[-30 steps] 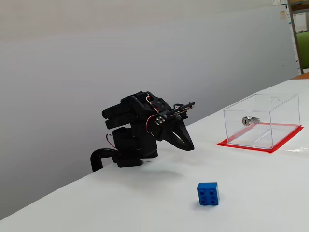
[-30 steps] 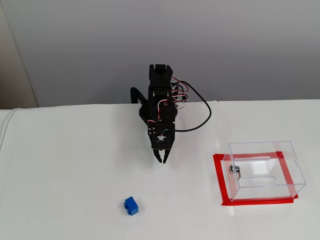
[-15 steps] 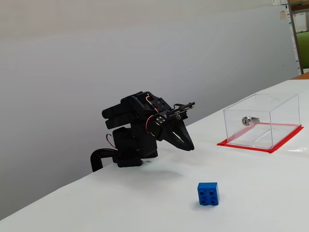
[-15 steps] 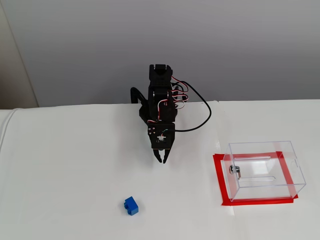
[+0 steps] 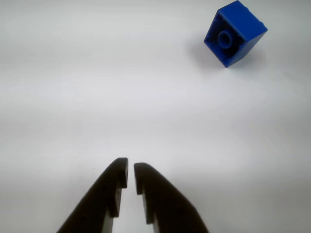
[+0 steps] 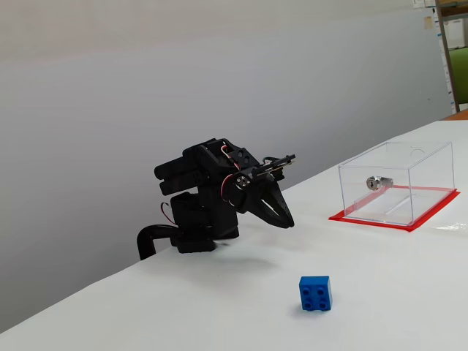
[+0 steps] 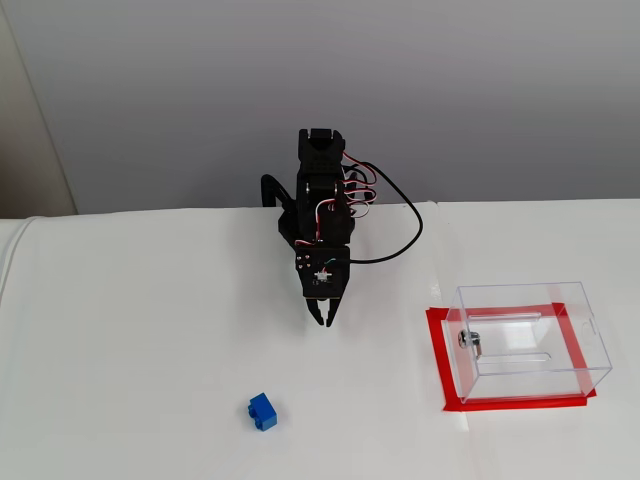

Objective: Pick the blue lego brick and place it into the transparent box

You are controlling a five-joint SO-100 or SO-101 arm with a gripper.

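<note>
The blue lego brick (image 5: pixel 234 33) lies on its side on the white table, at the top right of the wrist view; both fixed views show it (image 6: pixel 315 292) (image 7: pixel 262 411) alone in front of the folded arm. My gripper (image 5: pixel 130 171) (image 6: pixel 288 221) (image 7: pixel 323 320) hangs low over the table, well short of the brick, its two black fingers nearly touching with nothing between them. The transparent box (image 6: pixel 396 181) (image 7: pixel 528 340) stands on its red base to the right, a silver lock fitting on its near wall.
The arm's black base (image 7: pixel 318 190) sits at the table's back edge against a grey wall, with a cable looping to its right. A shelf (image 6: pixel 455 51) shows at the far right of a fixed view.
</note>
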